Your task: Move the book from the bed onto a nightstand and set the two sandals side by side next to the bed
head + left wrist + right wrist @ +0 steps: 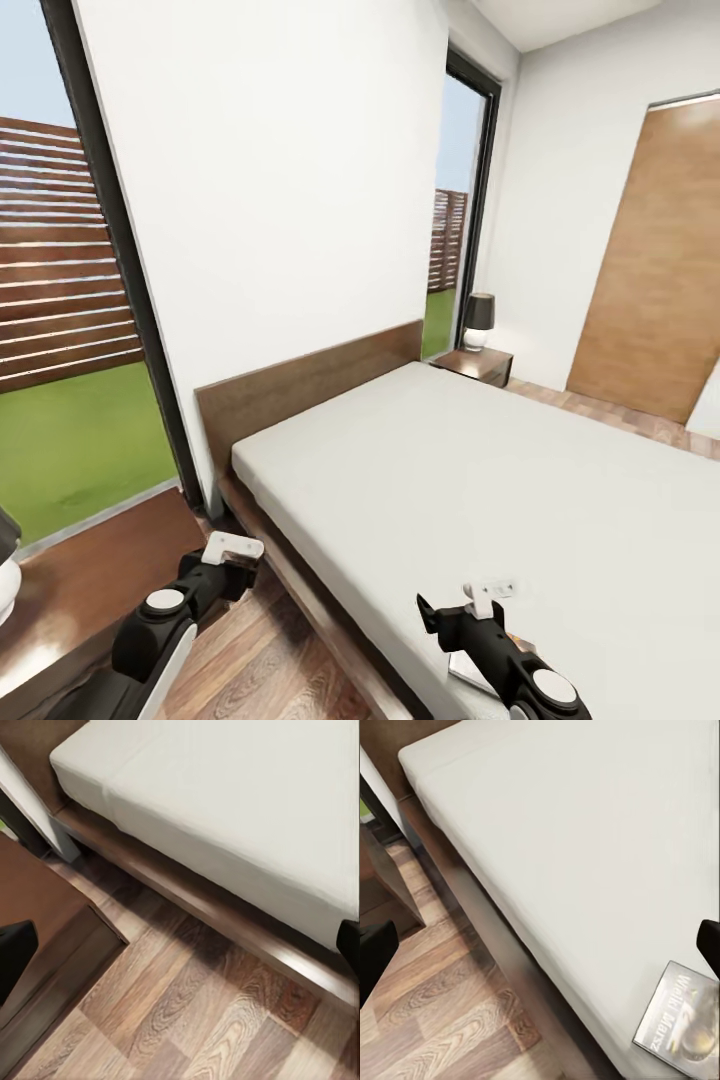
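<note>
Book [681, 1020], a thin grey-covered paperback with pale lettering, lies flat near the mattress edge of the bed [500, 480]; we see it below our right gripper [478, 600], whose fingers stand apart, empty. Our left gripper [225, 560] hangs open over the wood-plank floor [187, 1020] beside a nightstand [45, 915].

Lamp, fence, lawn and sky around the tools.
A lamp [478, 320] with a dark shade and a white base stands far ahead of the right tool [480, 600]. A slatted brown fence [60, 260] shows through glass ahead and to the left of the left tool [228, 556], with green lawn [80, 450] under it and pale blue sky [20, 60] above. A second stretch of the same fence shows far ahead, just beside the lamp. A white rounded object [4, 590], cut by the picture's edge, sits well left of the left tool.
</note>
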Tool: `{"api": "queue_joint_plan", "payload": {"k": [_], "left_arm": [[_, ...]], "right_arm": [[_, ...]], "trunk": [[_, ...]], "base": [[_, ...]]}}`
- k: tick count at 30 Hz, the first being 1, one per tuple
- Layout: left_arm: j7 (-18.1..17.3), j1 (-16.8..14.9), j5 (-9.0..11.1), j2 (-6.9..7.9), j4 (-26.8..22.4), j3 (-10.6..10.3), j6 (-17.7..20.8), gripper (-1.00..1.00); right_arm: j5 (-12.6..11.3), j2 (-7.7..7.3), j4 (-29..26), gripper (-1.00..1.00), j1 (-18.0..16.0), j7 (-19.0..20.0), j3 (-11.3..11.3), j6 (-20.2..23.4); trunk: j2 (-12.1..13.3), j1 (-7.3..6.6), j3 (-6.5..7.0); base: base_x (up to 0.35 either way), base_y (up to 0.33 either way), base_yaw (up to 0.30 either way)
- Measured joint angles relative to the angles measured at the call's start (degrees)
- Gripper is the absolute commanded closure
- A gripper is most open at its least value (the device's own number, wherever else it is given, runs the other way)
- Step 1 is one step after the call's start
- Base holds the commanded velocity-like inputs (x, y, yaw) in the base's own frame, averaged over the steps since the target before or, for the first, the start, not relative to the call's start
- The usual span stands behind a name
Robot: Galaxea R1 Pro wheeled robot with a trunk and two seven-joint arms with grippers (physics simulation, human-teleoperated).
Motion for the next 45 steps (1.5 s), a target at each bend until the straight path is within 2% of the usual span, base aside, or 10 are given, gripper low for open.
{"api": "queue_joint_plan", "payload": {"k": [19,22,27,28,32,45], "left_arm": [[0.15,-0.01,-0.01,0.11,0.09,-0.57,0.0,-1.0],[0.17,0.0,-0.03,0.07,0.1,-0.61,0.0,-1.0],[0.19,0.0,-0.07,-0.04,0.12,-0.7,0.0,-1.0],[0.19,0.0,-0.07,-0.04,0.11,-0.7,0.0,-1.0],[0.19,0.0,-0.07,-0.13,0.15,-0.85,0.0,-1.0],[0.19,0.0,-0.08,-0.17,0.42,-1.64,0.0,-1.0]], "right_arm": [[0.37,0.36,-0.21,-1.0,-0.82,-0.27,-0.04,0.68],[0.48,0.49,-0.66,-1.0,-2.56,-0.28,0.03,1.81],[0.58,0.52,-0.97,-1.0,-7.81,-0.32,0.05,6.95],[0.58,0.53,-0.97,-1.0,-7.86,-0.32,0.05,6.99],[0.6,0.28,-1.08,-1.0,-12.14,-0.31,-0.02,9.85],[0.61,0.01,-1.15,-1.0,-15.44,-0.3,-0.1,11.08]], "trunk": [[0.01,0.0,1.23],[0.01,0.0,1.43],[0.01,0.0,1.76],[0.01,0.0,1.82],[0.01,0.0,2.08],[0.01,0.0,2.91]], "base": [[0.0,0.0,-0.224],[0.0,0.0,-0.225],[0.0,0.0,-0.219],[0.0,0.0,-0.209],[0.0,0.0,-0.201],[0.0,0.0,-0.192]]}}
